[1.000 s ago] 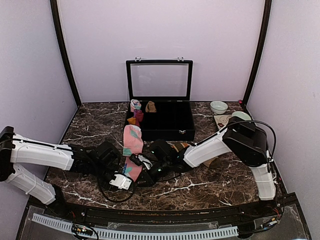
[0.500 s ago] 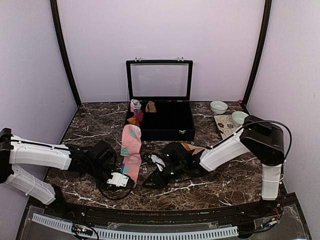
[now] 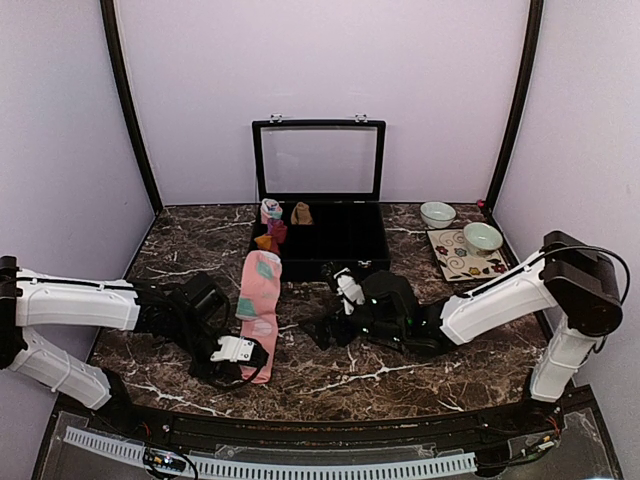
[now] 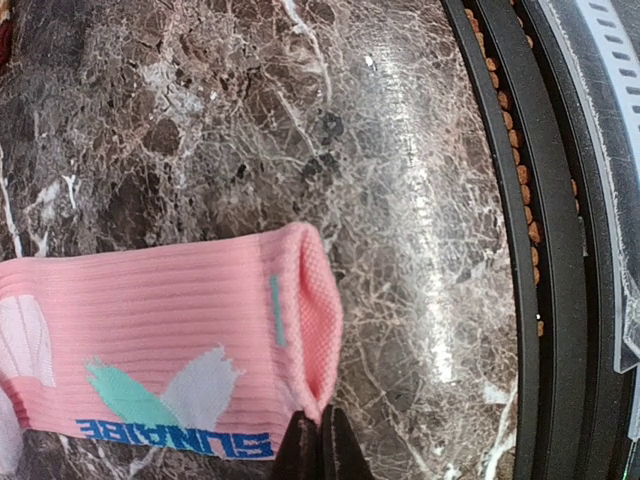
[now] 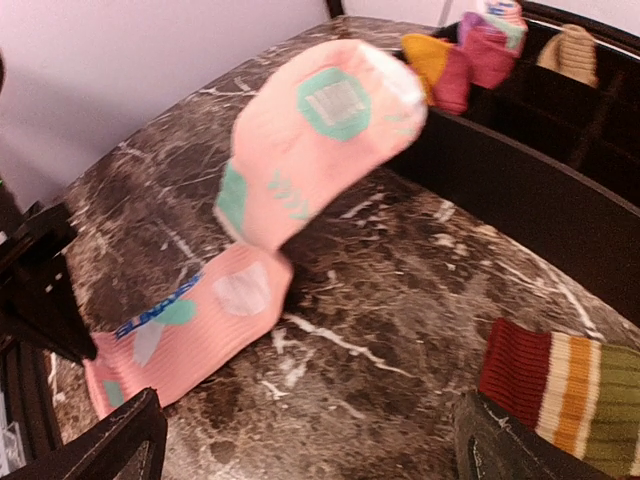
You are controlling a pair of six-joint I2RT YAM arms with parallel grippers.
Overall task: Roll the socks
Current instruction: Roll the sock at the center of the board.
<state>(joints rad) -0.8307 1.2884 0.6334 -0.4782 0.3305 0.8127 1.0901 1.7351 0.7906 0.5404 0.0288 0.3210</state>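
The pink sock (image 3: 260,295) with mint and white patches lies stretched out from the black case towards the table's near edge. My left gripper (image 3: 250,368) is shut on a corner of its cuff (image 4: 305,330), the black fingertips (image 4: 300,452) pinched together on the fabric. My right gripper (image 3: 318,332) stands open just right of the sock, with nothing between its fingers (image 5: 110,450). In the right wrist view the pink sock (image 5: 300,150) lies ahead, and the striped red, cream and olive sock (image 5: 560,385) lies at the right by the gripper (image 5: 310,460). From above my right arm hides the striped sock.
The black case (image 3: 335,268) with its lid up stands at the back, with small rolled bundles (image 3: 272,228) in its left compartments. Two bowls (image 3: 437,213) (image 3: 483,237) and a patterned plate (image 3: 455,262) are at the back right. The table's black edge rail (image 4: 520,250) runs close by my left gripper.
My right gripper has let go of the pink sock, opened wide and drawn back to the right. The sock now lies straighter. My left gripper has stayed shut on the cuff.
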